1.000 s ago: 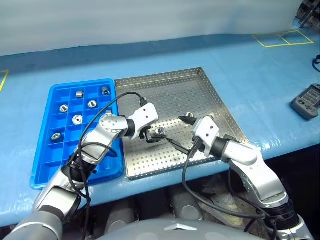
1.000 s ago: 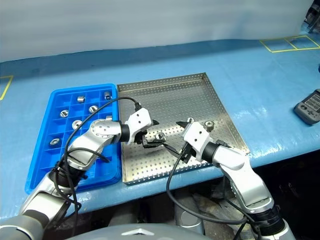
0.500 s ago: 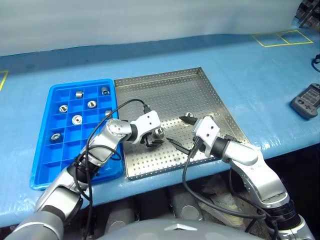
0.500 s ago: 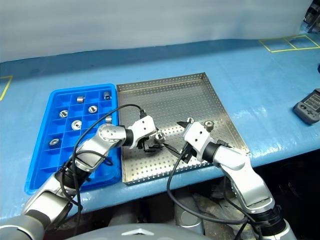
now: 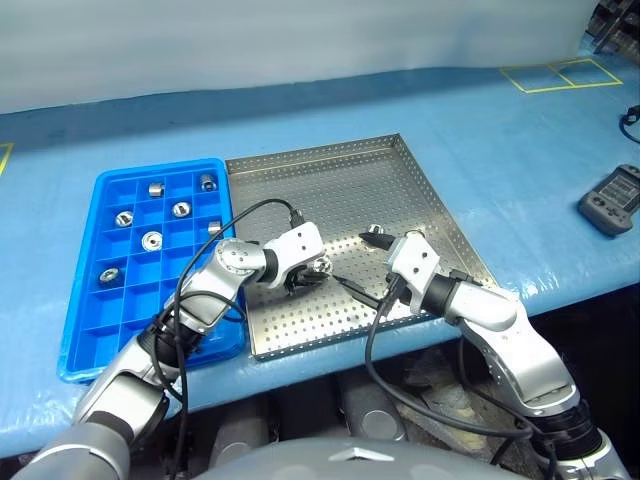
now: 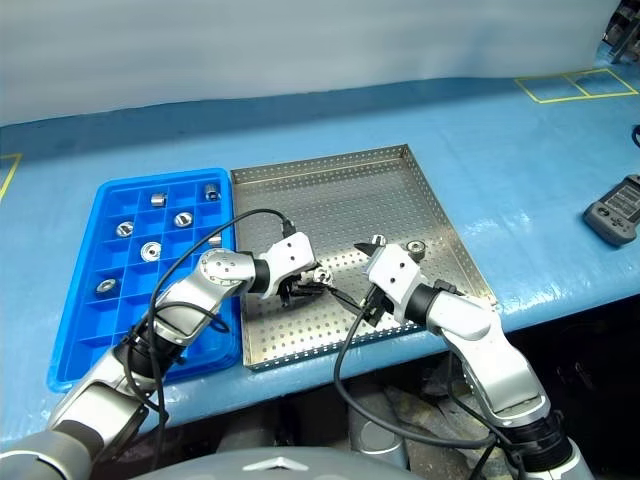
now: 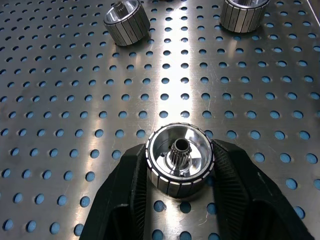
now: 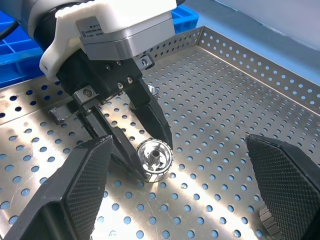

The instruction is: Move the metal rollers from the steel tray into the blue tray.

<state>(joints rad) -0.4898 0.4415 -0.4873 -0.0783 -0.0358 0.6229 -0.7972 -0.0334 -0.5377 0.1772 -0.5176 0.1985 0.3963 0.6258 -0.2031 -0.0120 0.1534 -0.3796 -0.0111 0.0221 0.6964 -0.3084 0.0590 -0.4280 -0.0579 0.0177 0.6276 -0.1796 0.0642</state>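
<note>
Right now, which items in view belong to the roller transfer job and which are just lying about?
Part of the job:
- small shiny silver metal rollers, one clamped in the shut left pincer
- large square perforated steel tray
- bright blue gridded plastic tray, holding several rollers
- right pincer, open, nothing in it

Lying about:
- dark grey handheld controller on the light blue table covering

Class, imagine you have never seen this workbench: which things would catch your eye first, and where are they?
First, the left gripper, shut on a shiny roller that sits on the steel tray, near its middle. Next, the bright blue tray to the robot's left of the steel one, with several rollers already in its compartments. The right gripper hangs open just beside the grasp.
</note>
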